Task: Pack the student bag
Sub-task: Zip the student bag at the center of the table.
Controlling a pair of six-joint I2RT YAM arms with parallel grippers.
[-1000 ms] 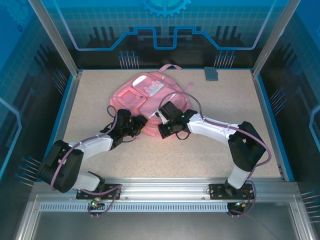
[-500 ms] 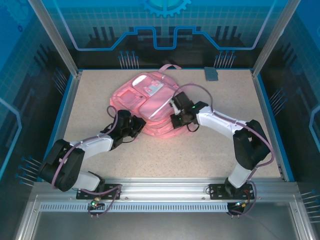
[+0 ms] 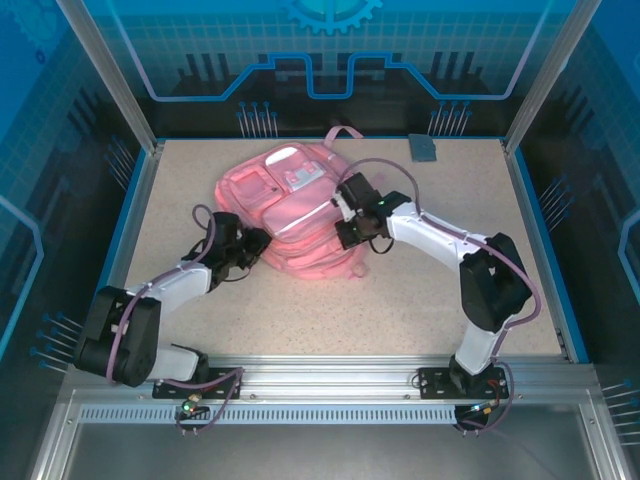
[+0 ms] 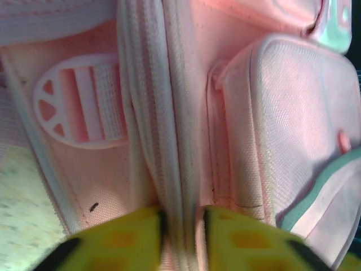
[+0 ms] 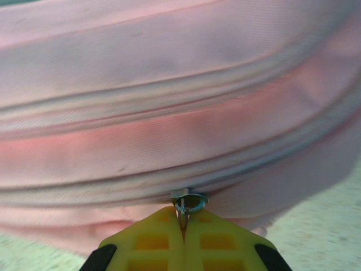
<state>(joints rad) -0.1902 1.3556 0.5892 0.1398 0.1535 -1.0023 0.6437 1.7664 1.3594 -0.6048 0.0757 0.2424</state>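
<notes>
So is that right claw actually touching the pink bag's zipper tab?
Touching. In the right wrist view the right gripper is shut, with the metal zip pull of the student bag pinched between its yellow fingertips.

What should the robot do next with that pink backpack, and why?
Probably slide the right gripper sideways along the zip. Its fingers are shut on the small metal zip pull of the student bag, and the left gripper pinches the bag's zip seam, seemingly bracing it, so the slider could run.
</notes>
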